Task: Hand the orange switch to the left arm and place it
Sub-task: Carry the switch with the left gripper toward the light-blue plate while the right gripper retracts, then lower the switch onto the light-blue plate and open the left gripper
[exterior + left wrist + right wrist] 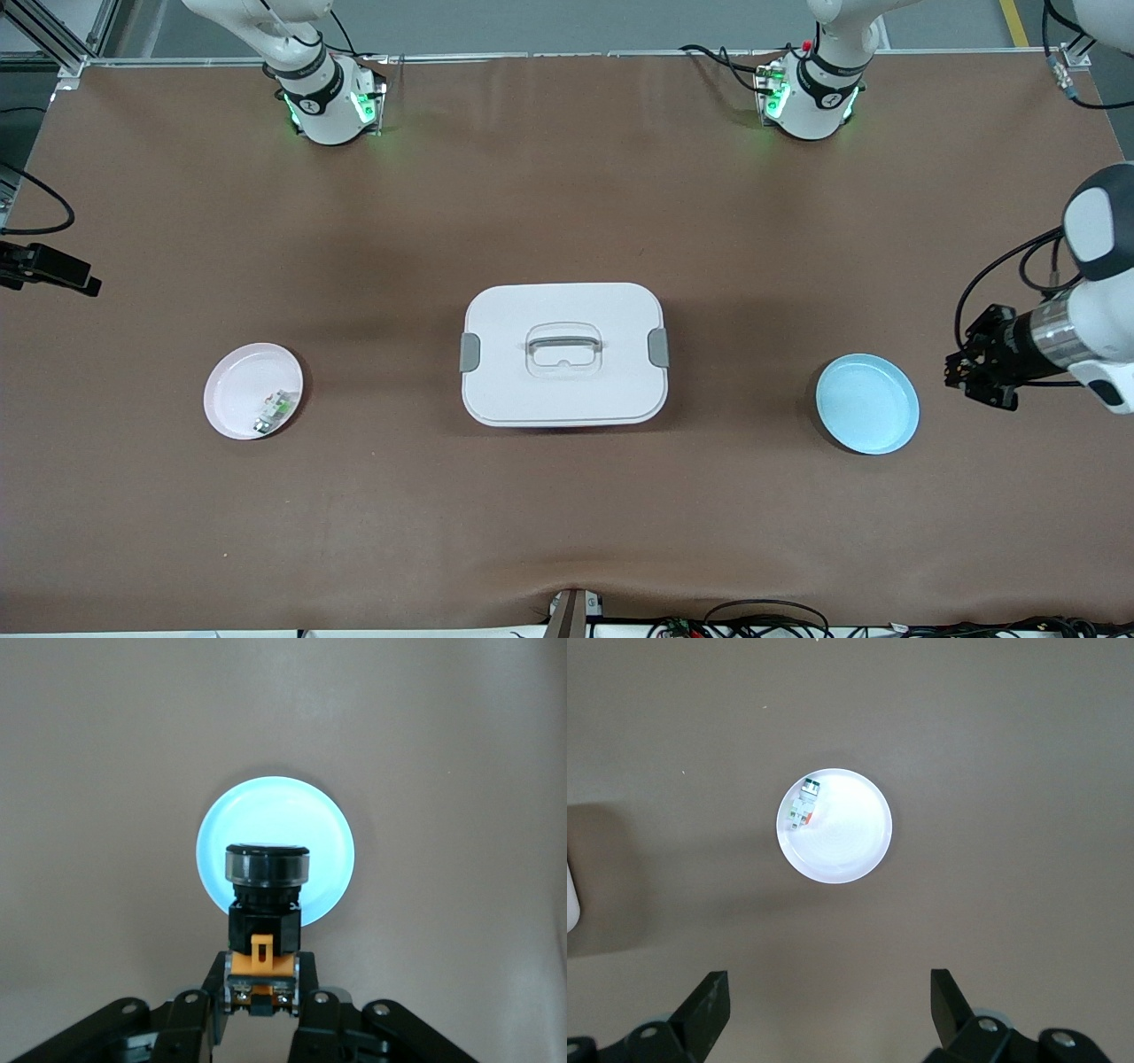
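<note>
- Left wrist view: we log left gripper clamped on orange switch, blue plate below the jaws.
- Right gripper: jaws apart, high over pink plate.

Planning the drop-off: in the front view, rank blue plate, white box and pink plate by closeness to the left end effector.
1. Blue plate, beside the left end effector, at the left arm's end.
2. White box, mid-table.
3. Pink plate, at the right arm's end.
</note>
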